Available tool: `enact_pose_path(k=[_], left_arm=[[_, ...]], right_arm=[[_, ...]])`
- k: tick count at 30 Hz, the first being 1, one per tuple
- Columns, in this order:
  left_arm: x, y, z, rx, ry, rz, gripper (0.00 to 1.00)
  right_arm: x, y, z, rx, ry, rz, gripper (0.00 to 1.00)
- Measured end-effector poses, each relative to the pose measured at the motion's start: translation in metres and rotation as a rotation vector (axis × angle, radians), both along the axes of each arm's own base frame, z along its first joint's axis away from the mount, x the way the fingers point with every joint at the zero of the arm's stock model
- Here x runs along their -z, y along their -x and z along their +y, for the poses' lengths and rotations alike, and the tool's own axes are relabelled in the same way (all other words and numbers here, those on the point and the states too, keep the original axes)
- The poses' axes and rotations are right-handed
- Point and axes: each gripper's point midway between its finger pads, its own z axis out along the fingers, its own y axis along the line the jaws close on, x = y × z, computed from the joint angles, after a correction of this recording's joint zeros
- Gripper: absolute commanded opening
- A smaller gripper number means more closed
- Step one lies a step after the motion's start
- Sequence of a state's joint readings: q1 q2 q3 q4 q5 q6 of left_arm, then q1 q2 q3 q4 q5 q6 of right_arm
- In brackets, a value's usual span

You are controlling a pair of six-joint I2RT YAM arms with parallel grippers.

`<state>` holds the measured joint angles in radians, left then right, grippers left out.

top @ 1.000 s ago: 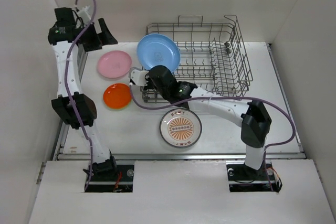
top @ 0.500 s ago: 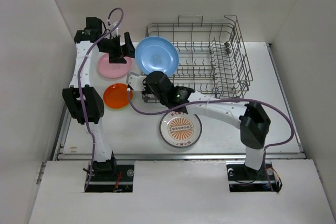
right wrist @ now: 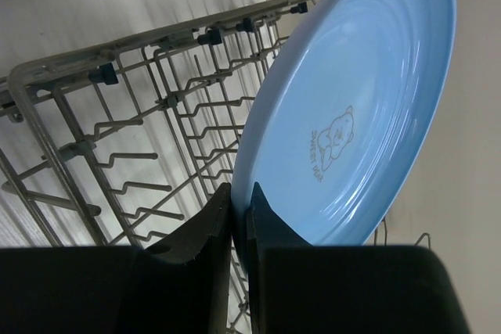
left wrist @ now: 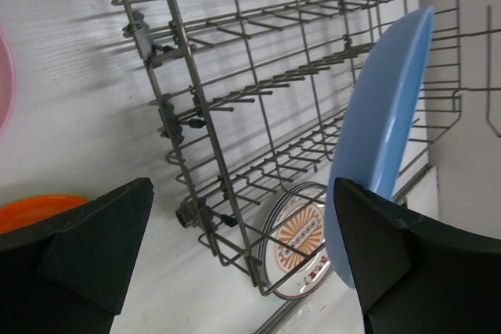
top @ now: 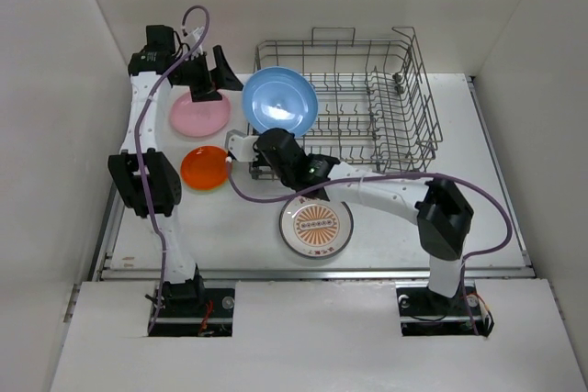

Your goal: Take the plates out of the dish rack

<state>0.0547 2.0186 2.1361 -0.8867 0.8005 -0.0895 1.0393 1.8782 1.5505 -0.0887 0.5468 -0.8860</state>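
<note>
Lower centre: sunburst plate (top: 316, 225) flat on the table (top: 413, 218). Orange plate (top: 205, 168) to its left, pink plate (top: 199, 113) behind it. Three are out.

Right gripper (right wrist: 239, 217) is clamped on the blue plate (top: 280, 100) rim, holding it roughly level above the left end of the dish rack (top: 418, 89) (fourth, not yet set down).

Left gripper (top: 217, 75), upper left: fingers apart, empty.

No plates seen in the rack, so likely the last.

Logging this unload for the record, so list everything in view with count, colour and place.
blue plate: one, light blue, held roughly level above the dish rack's left end
pink plate: one, pink, flat on the table, far left
orange plate: one, orange, flat on the table, nearer than the pink one
sunburst plate: one, white with an orange sunburst, flat on the table in front of the rack
dish rack: one, grey wire, far middle of the table
table: one, white, under everything
left gripper: one, black, open, beside the blue plate
right gripper: one, black, shut on the blue plate's rim
</note>
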Motion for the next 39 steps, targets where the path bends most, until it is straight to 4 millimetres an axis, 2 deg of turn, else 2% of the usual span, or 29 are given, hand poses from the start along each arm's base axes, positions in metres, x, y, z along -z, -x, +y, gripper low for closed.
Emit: enact_pose_path(k=[6,12,16,18,22,25,26,27,29,30,34,38,39], left_arm=[[-0.022,-0.007,-0.011,0.022,0.129,-0.036,1.0],[-0.029,-0.001,-0.021,0.066,0.208,-0.023,1.0],[-0.029,0.003,-0.027,0.085,0.215,-0.013,1.0],[-0.028,0.006,-0.033,0.099,0.214,-0.005,0.95],[-0.021,0.015,-0.058,0.15,0.182,0.01,0.88],[-0.013,0.024,-0.082,0.199,0.144,0.017,0.74],[-0.01,0.023,-0.087,0.207,0.127,0.007,0.59],[-0.007,0.022,-0.089,0.208,0.109,-0.003,0.52],[-0.001,0.018,-0.086,0.194,0.079,-0.005,0.36],[0.003,0.016,-0.082,0.185,0.067,0.0,0.23],[0.014,0.014,-0.066,0.155,0.017,0.017,0.0],[0.022,0.014,-0.063,0.149,-0.025,0.022,0.0],[0.022,0.014,-0.063,0.148,-0.029,0.023,0.0]], right_arm=[[0.007,-0.006,-0.006,0.017,0.01,0.003,0.0],[0.015,-0.007,-0.008,0.023,0.018,0.011,0.0],[0.016,-0.007,-0.007,0.023,0.01,0.016,0.0],[0.017,-0.006,-0.006,0.019,0.002,0.022,0.0],[0.02,-0.005,-0.002,0.007,-0.004,0.032,0.0],[0.025,-0.004,0.0,0.001,-0.002,0.044,0.0],[0.026,-0.004,-0.001,0.008,0.004,0.047,0.0],[0.027,-0.003,-0.002,0.016,0.006,0.05,0.0],[0.027,-0.003,-0.004,0.026,0.005,0.048,0.0],[0.027,-0.004,-0.004,0.027,0.002,0.046,0.0],[0.024,-0.004,-0.002,0.022,-0.004,0.039,0.0],[0.025,-0.003,-0.002,0.019,0.007,0.039,0.0],[0.025,-0.003,-0.002,0.019,0.007,0.04,0.03]])
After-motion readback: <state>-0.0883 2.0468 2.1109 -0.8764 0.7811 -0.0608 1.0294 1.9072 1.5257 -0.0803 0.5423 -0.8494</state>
